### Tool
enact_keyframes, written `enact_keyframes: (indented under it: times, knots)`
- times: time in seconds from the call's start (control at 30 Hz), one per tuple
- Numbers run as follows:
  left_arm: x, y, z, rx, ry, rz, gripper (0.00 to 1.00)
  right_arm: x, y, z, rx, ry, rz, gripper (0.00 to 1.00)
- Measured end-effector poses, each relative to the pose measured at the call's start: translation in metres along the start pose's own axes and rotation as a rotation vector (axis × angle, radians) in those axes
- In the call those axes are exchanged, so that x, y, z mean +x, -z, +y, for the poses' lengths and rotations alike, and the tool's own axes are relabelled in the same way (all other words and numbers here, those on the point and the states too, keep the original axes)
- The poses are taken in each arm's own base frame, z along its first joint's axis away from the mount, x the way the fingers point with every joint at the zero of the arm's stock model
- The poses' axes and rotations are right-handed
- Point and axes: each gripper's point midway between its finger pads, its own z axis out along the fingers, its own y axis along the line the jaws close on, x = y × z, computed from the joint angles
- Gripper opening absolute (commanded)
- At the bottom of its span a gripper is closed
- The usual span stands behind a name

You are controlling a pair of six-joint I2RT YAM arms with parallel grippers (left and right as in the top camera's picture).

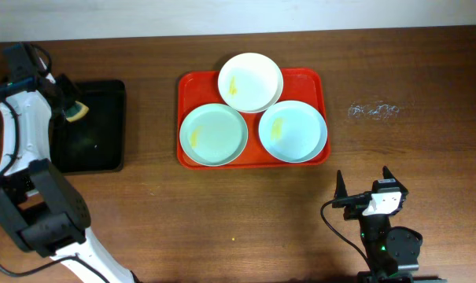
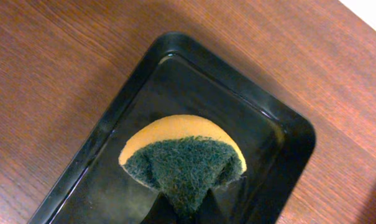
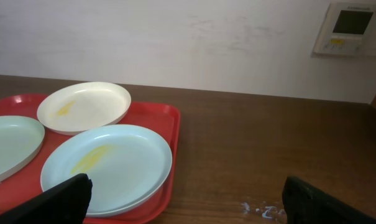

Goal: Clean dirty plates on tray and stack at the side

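The red tray [image 1: 186, 86] holds three plates. A white plate [image 1: 250, 82] with a yellow smear sits at the back. Two pale blue-green plates sit in front, the left one [image 1: 213, 134] and the right one [image 1: 293, 130], both smeared yellow. My left gripper [image 1: 71, 108] is shut on a yellow and green sponge [image 2: 183, 158] above the black tray [image 2: 281, 134]. My right gripper [image 1: 362, 182] is open and empty near the front edge, apart from the red tray [image 3: 166, 186]. The right wrist view shows the white plate [image 3: 83, 107] and the right blue-green plate [image 3: 107, 167].
The black tray [image 1: 92, 130] lies at the far left of the wooden table. A whitish scuff mark [image 1: 373, 111] marks the table right of the red tray. A wall with a control panel [image 3: 351, 28] stands behind the table.
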Motion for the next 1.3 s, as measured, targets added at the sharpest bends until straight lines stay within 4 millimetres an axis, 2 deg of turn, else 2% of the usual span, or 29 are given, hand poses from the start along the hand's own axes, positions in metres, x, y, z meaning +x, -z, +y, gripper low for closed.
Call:
enact_keyframes:
  times: [0.03, 0.07, 0.17, 0.2, 0.23, 0.3, 0.37, 0.4, 0.43, 0.47, 0.5, 0.53, 0.6, 0.63, 0.7, 0.73, 0.77, 0.83, 0.9, 0.93, 0.97, 1.17, 1.23, 1.3]
  knots:
    - [0.0, 0.003, -0.001, 0.006, 0.0, -0.001, 0.0, 0.0, 0.0, 0.0, 0.0, 0.0, 0.0, 0.99]
    - [0.006, -0.003, 0.0, 0.004, 0.0, 0.016, 0.0, 0.0, 0.0, 0.0, 0.0, 0.001, 0.0, 0.99]
    - [0.045, -0.042, 0.012, -0.029, 0.003, 0.138, 0.0, 0.0, 0.0, 0.0, 0.0, 0.0, 0.0, 0.99]
    - [0.057, -0.049, 0.015, -0.037, 0.004, 0.176, 0.0, 0.0, 0.0, 0.0, 0.0, 0.0, 0.0, 0.99]
    - [0.059, -0.048, 0.014, -0.034, 0.004, 0.183, 0.0, 0.0, 0.0, 0.0, 0.0, 0.001, 0.0, 0.99]
    - [0.05, -0.035, 0.008, -0.005, 0.005, 0.158, 0.0, 0.0, 0.0, 0.0, 0.0, 0.0, 0.0, 0.99]
    - [0.025, 0.008, -0.007, 0.061, 0.002, 0.066, 0.0, 0.0, 0.0, 0.0, 0.0, 0.0, 0.0, 0.99]
    - [0.007, 0.05, -0.023, 0.138, -0.007, -0.014, 0.0, 0.0, 0.0, 0.0, 0.0, 0.001, 0.0, 0.99]
    - [-0.002, 0.084, -0.039, 0.206, -0.022, -0.063, 0.0, 0.0, 0.0, 0.0, 0.0, 0.001, 0.0, 0.99]
    - [0.001, 0.111, -0.057, 0.272, -0.045, -0.068, 0.0, 0.0, 0.0, 0.0, 0.0, 0.001, 0.0, 0.99]
    - [0.011, 0.122, -0.074, 0.319, -0.07, -0.043, 0.0, 0.0, 0.0, 0.0, 0.0, 0.0, 0.0, 0.99]
    - [0.026, 0.124, -0.09, 0.351, -0.096, 0.003, 0.0, 0.0, 0.0, 0.0, 0.0, 0.0, 0.0, 0.99]
    - [0.09, 0.104, -0.155, 0.432, -0.222, 0.171, 0.0, 0.0, 0.0, 0.0, 0.0, 0.0, 0.0, 0.99]
    - [0.115, 0.094, -0.173, 0.443, -0.267, 0.229, 0.0, 0.0, 0.0, 0.0, 0.0, 0.0, 0.0, 0.99]
    - [0.176, 0.073, -0.205, 0.441, -0.368, 0.357, 0.0, 0.0, 0.0, 0.0, 0.0, 0.0, 0.0, 0.99]
    - [0.222, 0.057, -0.223, 0.426, -0.444, 0.447, 0.0, 0.0, 0.0, 0.0, 0.0, 0.0, 0.0, 0.99]
    - [0.248, 0.048, -0.231, 0.411, -0.488, 0.492, 0.0, 0.0, 0.0, 0.0, 0.0, 0.0, 0.0, 0.99]
    - [0.276, 0.03, -0.248, 0.41, -0.55, 0.506, 0.0, 0.0, 0.0, 0.0, 0.0, 0.001, 0.0, 0.99]
    - [0.291, 0.018, -0.258, 0.409, -0.584, 0.503, 0.0, 0.0, 0.0, 0.0, 0.0, 0.0, 0.0, 0.99]
    - [0.288, 0.014, -0.261, 0.406, -0.591, 0.477, 0.08, 0.0, 0.0, 0.0, 0.0, 0.0, 0.0, 0.99]
    - [0.286, 0.012, -0.261, 0.402, -0.592, 0.467, 0.51, 0.0, 0.0, 0.0, 0.0, 0.0, 0.0, 0.99]
    - [0.282, 0.01, -0.26, 0.383, -0.592, 0.445, 0.53, 0.0, 0.0, 0.0, 0.0, 0.0, 0.0, 0.99]
    - [0.283, 0.016, -0.26, 0.384, -0.59, 0.47, 0.53, 0.0, 0.0, 0.0, 0.0, 0.0, 0.0, 0.99]
    - [0.272, 0.026, -0.262, 0.387, -0.579, 0.475, 0.54, 0.0, 0.0, 0.0, 0.0, 0.0, 0.0, 0.99]
